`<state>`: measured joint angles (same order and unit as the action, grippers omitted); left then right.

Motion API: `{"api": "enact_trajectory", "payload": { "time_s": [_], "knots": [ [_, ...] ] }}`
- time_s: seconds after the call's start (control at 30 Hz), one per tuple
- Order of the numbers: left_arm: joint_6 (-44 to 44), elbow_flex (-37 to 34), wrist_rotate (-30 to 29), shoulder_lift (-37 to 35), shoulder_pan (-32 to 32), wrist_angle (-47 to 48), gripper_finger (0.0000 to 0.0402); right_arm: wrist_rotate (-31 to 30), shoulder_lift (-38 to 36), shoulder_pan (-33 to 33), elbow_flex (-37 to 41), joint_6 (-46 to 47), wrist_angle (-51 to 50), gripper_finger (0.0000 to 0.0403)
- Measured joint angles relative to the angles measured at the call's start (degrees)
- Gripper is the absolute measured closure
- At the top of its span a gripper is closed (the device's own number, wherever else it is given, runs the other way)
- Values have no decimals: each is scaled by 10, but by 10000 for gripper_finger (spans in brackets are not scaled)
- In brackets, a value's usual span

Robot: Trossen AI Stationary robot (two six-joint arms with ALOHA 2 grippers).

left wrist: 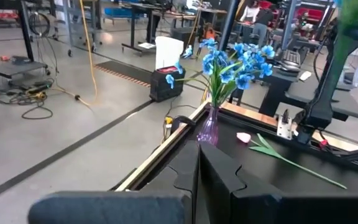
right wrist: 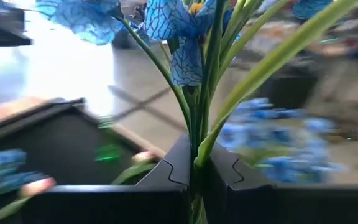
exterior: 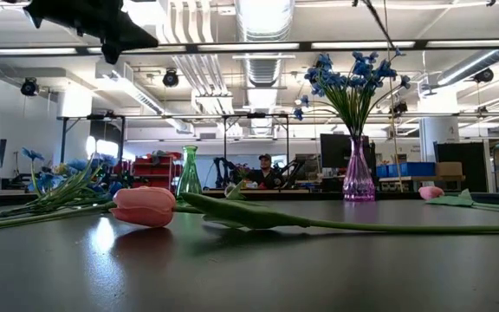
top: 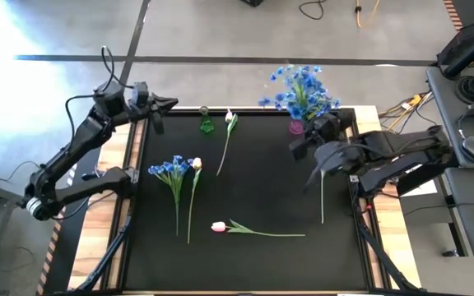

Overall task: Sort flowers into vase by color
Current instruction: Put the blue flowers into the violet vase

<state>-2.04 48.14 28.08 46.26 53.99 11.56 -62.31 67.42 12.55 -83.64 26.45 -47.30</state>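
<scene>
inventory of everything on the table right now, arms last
Purple vase: 1, far right edge of mat, holds blue flowers.
Green vase: 1, far edge, centre, empty.
Blue bunch: 1, lying left of centre.
White tulips: 2, one beside the blue bunch, one right of the green vase.
Pink tulips: 2, one lying near the front, centre, one on the right side of the mat.
Blue stem: 1, in the right gripper.
Mat: 1, black.
Left gripper: shut, empty, far left corner.
Right gripper: shut on the stem, right side.
</scene>
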Motion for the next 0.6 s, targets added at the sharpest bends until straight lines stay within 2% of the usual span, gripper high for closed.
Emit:
{"api": "enact_trajectory", "payload": {
  "time_s": [0.17, 0.27, 0.43, 0.6],
  "knots": [
    [-1, 0, 1, 21, 2, -15, 402, 240, -66, -73, 107, -162, 243, 394],
    [-10, 0, 4, 30, 2, -29, 402, 328, -89, -136, 139, -220, 317, 394],
    [-30, 0, 5, 40, 2, -43, 402, 398, -124, -243, 138, -325, 398, 394],
    [-33, 0, 5, 44, 2, -44, 402, 379, -146, -363, 106, -380, 424, 394]
  ]
}}
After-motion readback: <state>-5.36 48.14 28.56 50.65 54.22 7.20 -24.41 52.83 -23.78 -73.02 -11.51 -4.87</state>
